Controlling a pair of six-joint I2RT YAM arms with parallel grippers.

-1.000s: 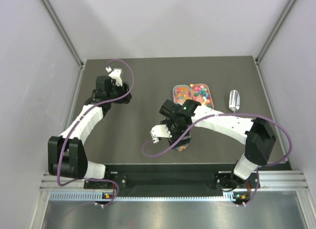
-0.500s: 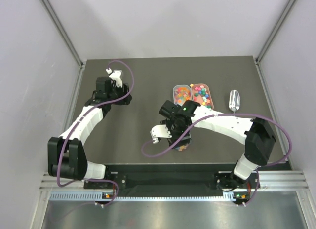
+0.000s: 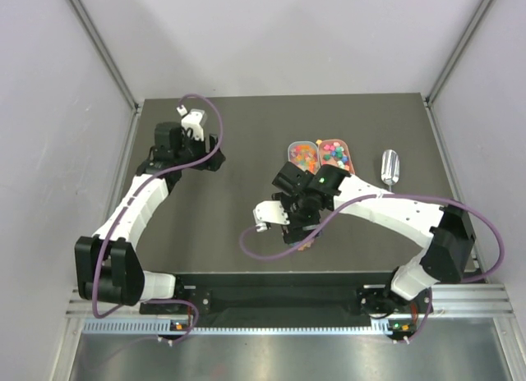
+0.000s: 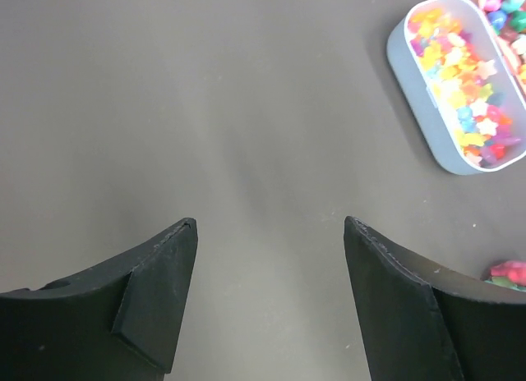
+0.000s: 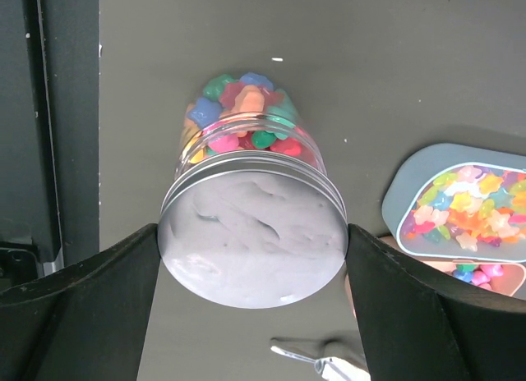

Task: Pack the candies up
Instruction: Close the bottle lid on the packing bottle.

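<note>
The candies fill a clear round cup (image 5: 242, 118) that stands on the dark table; a few show under my right wrist in the top view (image 3: 304, 244). A silver lid (image 5: 251, 258) sits on the cup. My right gripper (image 5: 252, 227) is shut on the lid, one finger touching each side of its rim; it also shows in the top view (image 3: 300, 221). More candies lie in two oval trays (image 3: 302, 155) (image 3: 335, 153). My left gripper (image 4: 269, 225) is open and empty above bare table, left of the trays (image 3: 207, 153).
A metal scoop (image 3: 389, 167) lies right of the trays, and shows in the right wrist view (image 5: 320, 356). The left tray's grey wall (image 4: 403, 61) is at the top right of the left wrist view. Walls enclose the table on three sides.
My right wrist has turned on the lid and its elbow has swung right, while the cup stayed in place. My left gripper has shifted slightly farther back.
</note>
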